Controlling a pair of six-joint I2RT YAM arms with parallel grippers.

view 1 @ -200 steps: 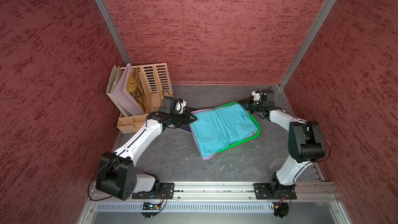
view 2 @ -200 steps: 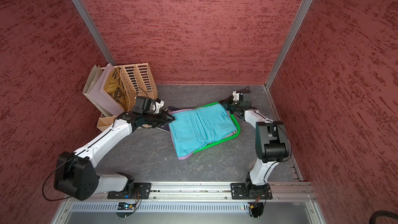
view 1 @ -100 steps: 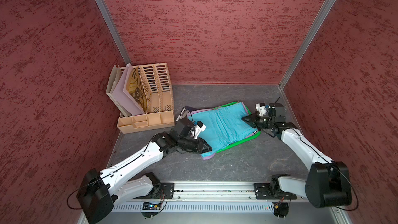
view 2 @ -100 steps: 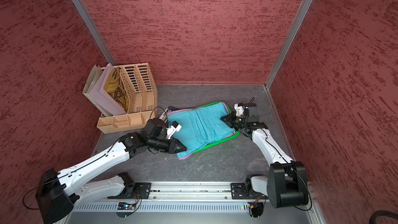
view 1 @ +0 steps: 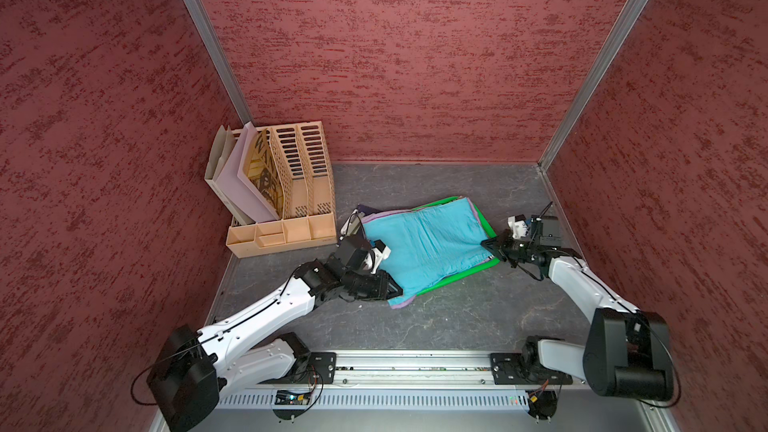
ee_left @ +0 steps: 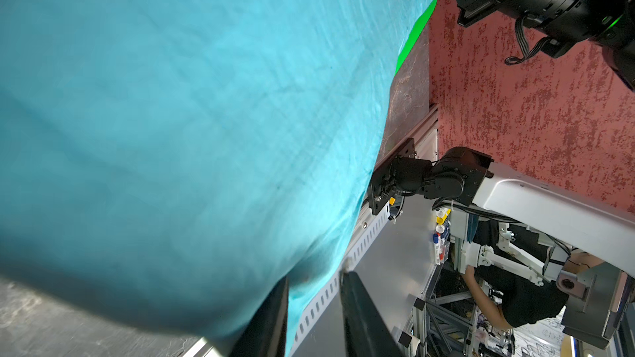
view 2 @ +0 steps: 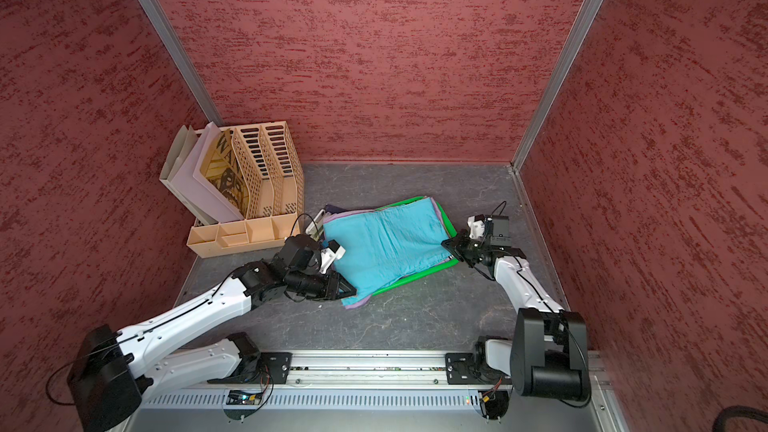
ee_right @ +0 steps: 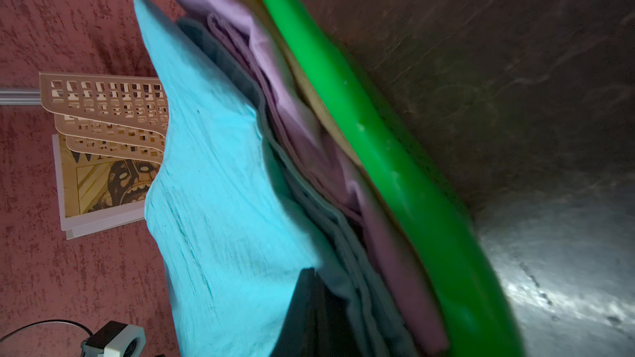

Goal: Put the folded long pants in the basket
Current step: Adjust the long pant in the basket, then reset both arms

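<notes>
A: Since a second ago we see the left gripper (view 1: 395,288) has come away from the organiser (view 1: 286,184) to the near corner of the pile, and the right gripper (view 1: 488,245) has slid along the basket (view 1: 457,278) to its right end.

B: And the pants?

A: The teal pants (view 1: 428,243) lie on top of the stack in the basket, on the bench (view 1: 457,326). Lilac pants (view 1: 401,301) peek out beneath at the near corner, overhanging the green rim. In the right wrist view we see lilac (ee_right: 275,91) and a sliver of tan (ee_right: 323,111) layered between the teal (ee_right: 220,200) and the basket rim (ee_right: 395,166).

B: The left jaws?

A: Partly apart. In the left wrist view, the teal edge (ee_left: 171,115) hangs between the fingers (ee_left: 271,317), but we cannot tell whether they pinch it.

B: And the right jaws?

A: Closed together, at the teal cloth's right edge; whether they clamp any fabric we cannot make out.
</notes>
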